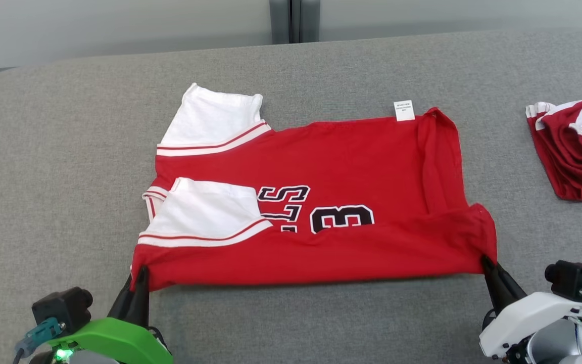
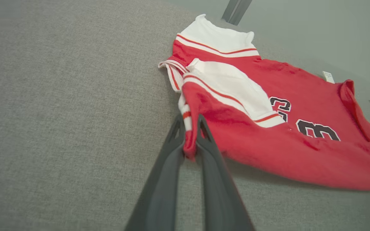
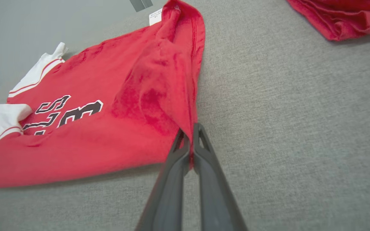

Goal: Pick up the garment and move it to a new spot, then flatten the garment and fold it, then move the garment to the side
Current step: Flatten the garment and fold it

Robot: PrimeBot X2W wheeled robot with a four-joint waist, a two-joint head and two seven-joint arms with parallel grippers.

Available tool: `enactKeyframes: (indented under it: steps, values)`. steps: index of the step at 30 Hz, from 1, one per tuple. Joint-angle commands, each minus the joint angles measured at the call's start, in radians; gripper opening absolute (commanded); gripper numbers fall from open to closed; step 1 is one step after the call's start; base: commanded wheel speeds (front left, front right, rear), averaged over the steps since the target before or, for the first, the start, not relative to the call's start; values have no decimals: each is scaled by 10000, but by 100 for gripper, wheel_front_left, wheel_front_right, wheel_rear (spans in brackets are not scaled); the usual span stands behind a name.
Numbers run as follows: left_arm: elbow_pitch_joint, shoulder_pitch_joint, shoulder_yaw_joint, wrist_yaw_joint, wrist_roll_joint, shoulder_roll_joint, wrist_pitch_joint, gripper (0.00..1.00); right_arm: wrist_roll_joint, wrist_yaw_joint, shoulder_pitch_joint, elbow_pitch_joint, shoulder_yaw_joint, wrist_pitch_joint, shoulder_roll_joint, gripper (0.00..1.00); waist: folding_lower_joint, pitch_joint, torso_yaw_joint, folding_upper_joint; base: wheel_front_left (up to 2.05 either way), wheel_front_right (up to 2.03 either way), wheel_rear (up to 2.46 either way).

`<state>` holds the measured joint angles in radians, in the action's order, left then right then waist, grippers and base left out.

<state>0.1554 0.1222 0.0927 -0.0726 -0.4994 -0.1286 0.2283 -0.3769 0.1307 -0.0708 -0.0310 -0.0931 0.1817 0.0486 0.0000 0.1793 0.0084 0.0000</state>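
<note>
Garment (image 1: 351,162) — clamped (left claw (image 1: 140,273), right claw (image 1: 486,263)).

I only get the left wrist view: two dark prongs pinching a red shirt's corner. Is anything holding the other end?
Observer: Yes, the right tool is shut on the shirt's other near corner.
Operator: And that red sliver at my far right?
Observer: A second red-and-white garment, bunched up, lying apart from the shirt on the table.
Operator: What colour are the arms?
Observer: A green shell behind the left tool, a white shell behind the right.
</note>
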Motion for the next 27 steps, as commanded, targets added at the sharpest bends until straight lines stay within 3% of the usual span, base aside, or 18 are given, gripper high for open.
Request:
enactKeyframes:
  steps: [1,2,3,4,5,6,7,15,22,27]
  values:
    - [-83,209,-47,-122,55,-105,68,0,-88,0,-228,106,-54,41,39,0,0,49,-46,0,0,0,0]
    - [-142,268,-35,-170,85,-89,63,0,-124,0,-290,147,-74,3,39,0,0,74,-66,0,0,0,0]
    - [-227,308,-7,-210,27,-22,105,13,-163,0,-353,124,-69,-19,38,24,0,103,-87,0,0,0,0]
    - [-297,327,9,-242,-15,17,131,37,-186,0,-415,91,-21,1,36,38,0,124,-106,0,0,0,0]
    - [-403,351,-2,-277,-13,1,165,69,-234,0,-454,94,28,-22,35,49,0,163,-147,0,0,0,0]
    - [-486,346,-9,-313,7,-27,195,100,-258,0,-460,95,44,-64,38,87,0,199,-179,0,0,0,0]
    - [-581,283,-59,-323,31,-102,201,100,-289,0,-455,100,67,-105,38,100,0,266,-223,0,0,0,0]
    - [-661,-1399,-244,-35,440,-1002,389,100,43,0,133,402,-197,-470,35,100,0,890,-574,0,0,0,0]
    - [-1544,-4997,98,925,595,-2270,1880,100,585,0,1330,1077,-12,-420,26,100,0,2019,-992,0,0,0,0]
    - [-2651,-7649,460,1345,897,-2837,2934,100,715,0,2435,1264,597,-401,29,100,0,2938,-1487,0,0,0,0]
